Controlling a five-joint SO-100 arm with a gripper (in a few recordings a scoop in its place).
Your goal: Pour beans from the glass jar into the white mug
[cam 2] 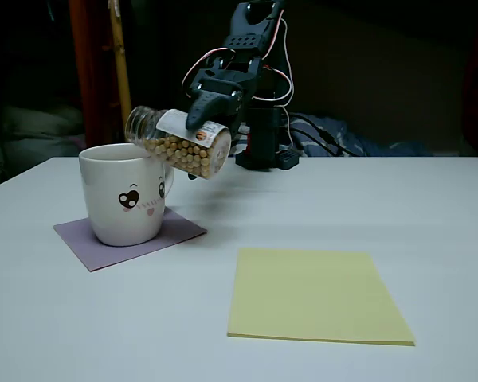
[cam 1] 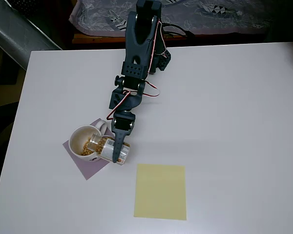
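Note:
The white mug (cam 2: pixel 127 193) with a small face drawn on its side stands on a purple coaster (cam 2: pixel 129 235); from above the mug (cam 1: pixel 84 141) shows tan-yellow beans inside. My gripper (cam 2: pixel 201 119) is shut on the glass jar (cam 2: pixel 179 142), which lies nearly level in the air with its mouth over the mug's rim. The beans (cam 2: pixel 187 154) lie along the jar's lower side. In the overhead view the gripper (cam 1: pixel 118 150) covers the jar (cam 1: pixel 109 148), whose mouth reaches over the mug's opening.
A yellow sheet of paper (cam 1: pixel 160 191) lies flat on the white table (cam 1: pixel 234 122), right of and nearer than the mug. The arm's base (cam 2: pixel 264 151) stands at the table's far edge with cables behind it.

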